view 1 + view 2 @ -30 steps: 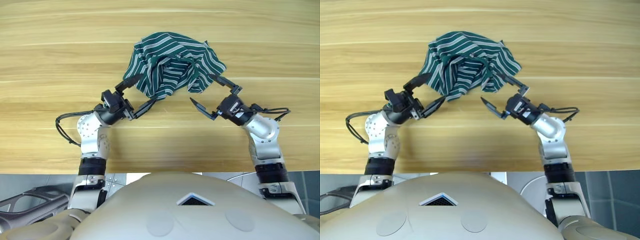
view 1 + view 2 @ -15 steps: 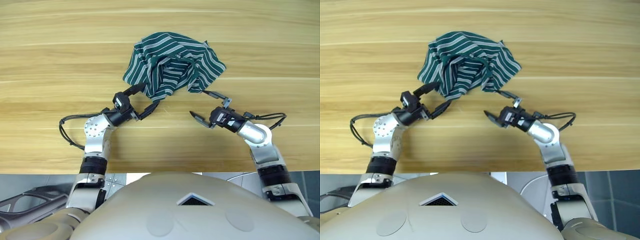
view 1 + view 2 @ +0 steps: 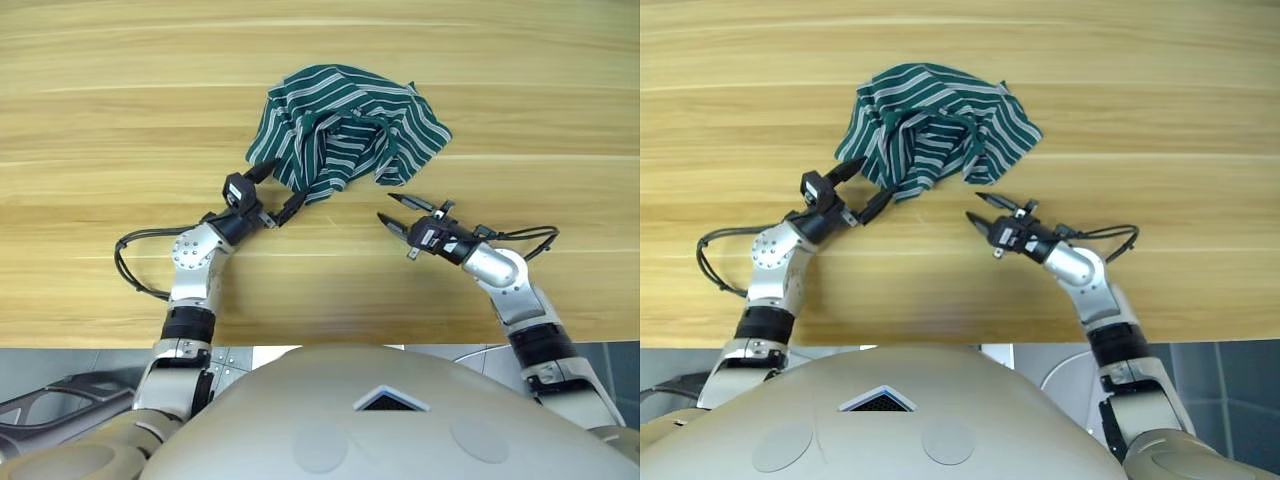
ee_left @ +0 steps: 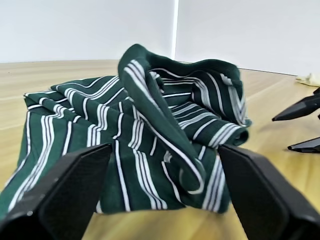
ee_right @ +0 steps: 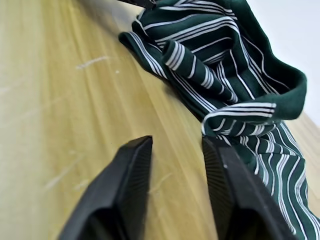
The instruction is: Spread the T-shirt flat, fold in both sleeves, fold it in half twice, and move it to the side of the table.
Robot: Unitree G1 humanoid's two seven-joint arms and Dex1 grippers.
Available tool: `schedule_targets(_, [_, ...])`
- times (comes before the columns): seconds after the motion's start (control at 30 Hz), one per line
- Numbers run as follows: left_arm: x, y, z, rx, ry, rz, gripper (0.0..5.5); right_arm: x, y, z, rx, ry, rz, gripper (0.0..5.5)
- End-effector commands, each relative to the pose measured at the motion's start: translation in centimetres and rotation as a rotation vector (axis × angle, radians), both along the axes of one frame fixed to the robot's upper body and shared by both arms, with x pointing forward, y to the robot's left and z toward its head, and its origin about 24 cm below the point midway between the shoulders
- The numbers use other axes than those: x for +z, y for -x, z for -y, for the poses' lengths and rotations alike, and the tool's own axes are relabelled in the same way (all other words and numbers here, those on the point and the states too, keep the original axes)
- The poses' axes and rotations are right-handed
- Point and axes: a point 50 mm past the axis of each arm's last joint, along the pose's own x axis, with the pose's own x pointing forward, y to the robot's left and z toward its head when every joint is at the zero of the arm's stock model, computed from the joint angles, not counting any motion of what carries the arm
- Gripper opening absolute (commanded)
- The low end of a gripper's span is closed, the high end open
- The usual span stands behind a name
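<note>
Left gripper (image 3: pixel 280 187): black, two tapered fingers (image 4: pixel 65 185) spread wide, nothing clamped. Set at the near-left edge of the T-shirt (image 3: pixel 345 125), one tip by the cloth's left corner, the other by the near hem; contact with the fabric unclear. Matte, blocky, wedge-shaped finger bodies in the left wrist view, striped cloth bunched in the gap beyond them. Thin black cable (image 3: pixel 130 265) looped beside the left forearm.

T-shirt: dark green knit with thin white stripes in pairs and triples, crumpled into a rounded heap, not spread. Soft folds, one ridge standing up in the middle, rolled hem along the near side. Lying at the centre of the table (image 3: pixel 100 120), well back from the near edge. Table: light wood-grain top, smooth, long straight grain lines running side to side.

Right gripper (image 3: pixel 388 207): black, slim pointed fingers with only a narrow gap between them, gripping nothing. Low over bare wood just beside the shirt's near-right hem, tips pointing toward the cloth. Ribbed pads (image 5: pixel 132 175) on the inner faces, curved outline, a strip of wood visible between them.
</note>
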Motion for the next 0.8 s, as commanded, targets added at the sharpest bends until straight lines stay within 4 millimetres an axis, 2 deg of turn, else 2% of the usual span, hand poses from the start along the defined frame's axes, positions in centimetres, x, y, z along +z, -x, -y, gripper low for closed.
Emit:
schedule_targets(0.03, [0.3, -0.5, 0.1, 0.01, 0.011, 0.022, 3.98, -1.1, 0.1, 0.3, -0.023, 0.047, -0.038, 1.21])
schedule_targets(0.37, [0.4, -0.2, 0.1, -0.007, 0.02, 0.032, 3.98, -0.9, -0.8, 1.1, -0.083, 0.049, -0.026, 1.21])
schedule_targets(0.57, [0.4, -0.1, 0.4, -0.021, 0.022, 0.033, 3.98, -1.4, -0.9, 0.7, -0.084, 0.061, -0.036, 1.21])
schedule_targets(0.8, [0.2, -0.3, 0.9, -0.026, 0.026, 0.027, 3.98, -2.7, -1.2, -0.7, -0.07, 0.106, -0.047, 1.21])
